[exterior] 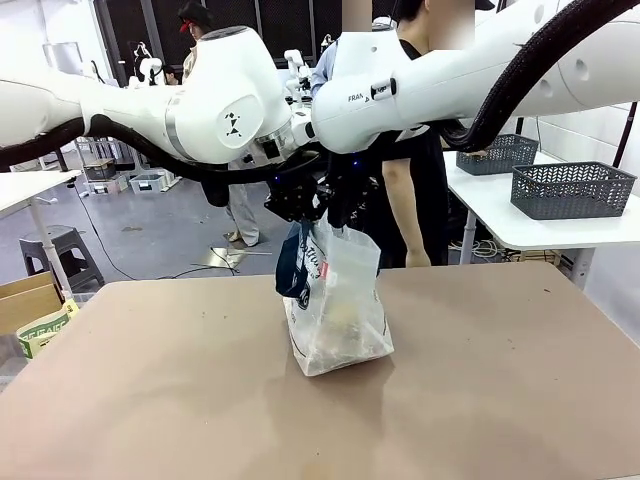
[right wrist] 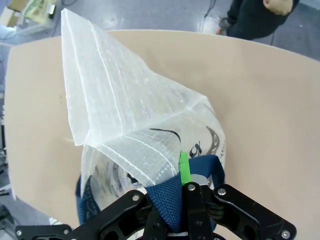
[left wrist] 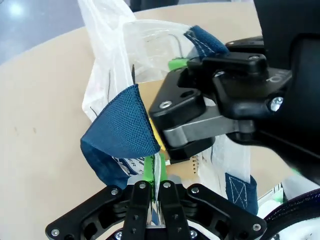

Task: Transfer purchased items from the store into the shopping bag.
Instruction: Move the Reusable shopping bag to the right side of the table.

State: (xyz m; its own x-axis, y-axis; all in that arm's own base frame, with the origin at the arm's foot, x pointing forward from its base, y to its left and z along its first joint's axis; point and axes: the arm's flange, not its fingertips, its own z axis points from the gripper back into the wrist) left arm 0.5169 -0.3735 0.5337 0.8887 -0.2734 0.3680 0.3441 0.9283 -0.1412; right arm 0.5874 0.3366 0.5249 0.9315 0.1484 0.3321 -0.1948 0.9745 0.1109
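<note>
The shopping bag [exterior: 335,305], clear plastic with navy strap handles, stands mid-table with its bottom on the tan tabletop [exterior: 150,390]. Both arms meet right above it. My left gripper [exterior: 292,205] is shut on the bag's rim beside a navy handle [left wrist: 117,132]; its fingers [left wrist: 147,172] pinch the plastic. My right gripper [exterior: 345,208] is shut on the other navy strap [right wrist: 167,197], and in the left wrist view it is the black gripper [left wrist: 200,112] over the bag's mouth. Inside the bag lie a flat brown pack [left wrist: 150,95] and a small yellow piece [left wrist: 156,138].
A person [exterior: 410,190] stands at the far side of the table behind the bag. To the right, a white side table carries dark grey lattice baskets [exterior: 572,188]. A cardboard box [exterior: 25,300] and a stool [exterior: 60,250] sit off the left edge.
</note>
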